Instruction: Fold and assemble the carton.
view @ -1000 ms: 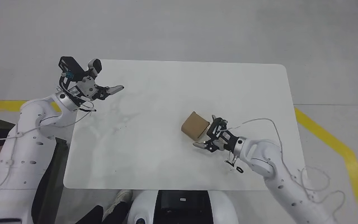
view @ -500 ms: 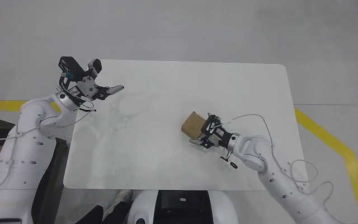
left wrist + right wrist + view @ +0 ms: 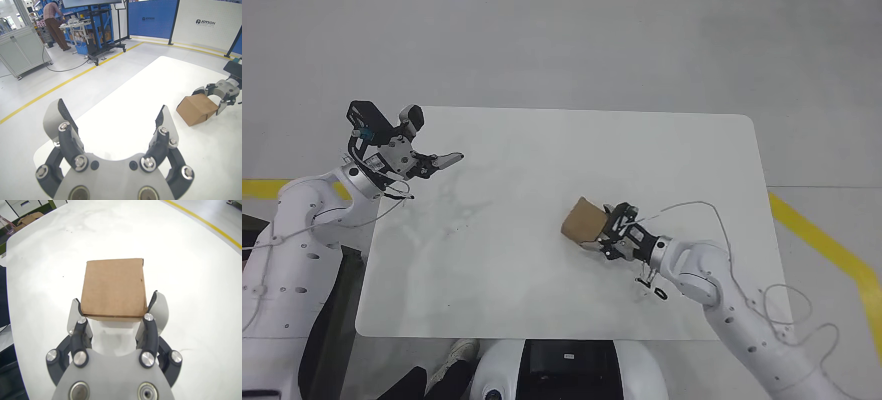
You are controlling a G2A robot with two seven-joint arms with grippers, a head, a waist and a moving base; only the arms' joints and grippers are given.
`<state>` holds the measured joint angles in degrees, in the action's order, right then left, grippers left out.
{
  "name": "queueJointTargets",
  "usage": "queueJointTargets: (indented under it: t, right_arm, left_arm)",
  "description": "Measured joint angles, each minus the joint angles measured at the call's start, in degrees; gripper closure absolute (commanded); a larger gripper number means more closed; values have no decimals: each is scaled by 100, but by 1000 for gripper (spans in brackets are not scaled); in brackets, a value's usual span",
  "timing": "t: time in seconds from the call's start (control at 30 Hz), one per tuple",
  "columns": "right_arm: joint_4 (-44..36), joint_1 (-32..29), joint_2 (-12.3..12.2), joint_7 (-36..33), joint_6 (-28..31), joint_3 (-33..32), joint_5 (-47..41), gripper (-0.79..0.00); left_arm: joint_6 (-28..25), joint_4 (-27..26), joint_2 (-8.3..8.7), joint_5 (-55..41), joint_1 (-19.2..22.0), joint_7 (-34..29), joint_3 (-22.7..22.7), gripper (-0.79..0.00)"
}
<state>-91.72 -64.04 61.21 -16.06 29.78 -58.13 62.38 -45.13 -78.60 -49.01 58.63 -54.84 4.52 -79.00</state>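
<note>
Carton (image 3: 584, 221) lies centre-right in the top view, with the right gripper (image 3: 115, 303) clamped across its near end. It looks light and crushable, so grip the side walls gently. Left gripper (image 3: 111, 111) is wide open, upper left.

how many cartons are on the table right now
1. The carton sits on the table, right of its middle, with one end held in the right end effector. Nothing on the table could hide another.
</note>
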Motion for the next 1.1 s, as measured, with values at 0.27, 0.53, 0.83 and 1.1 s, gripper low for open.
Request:
queueJointTargets:
  t: [0.27,0.53,0.83,1.1]
  right_arm:
    - [-597,-205,-35,-243,153,-376,-1008,0]
    - [-1179,-435,-89,-633,321,-855,-2773,0]
    - [-1596,-641,-192,-1587,475,-1400,-5772,0]
    - [-1551,-466,-246,-2494,302,-1716,-8566,0]
  left_arm:
    - [0,0,0,0,0,0,0,-785]
    - [0,0,0,0,0,0,0,-785]
    - [0,0,0,0,0,0,0,-785]
    - [0,0,0,0,0,0,0,-785]
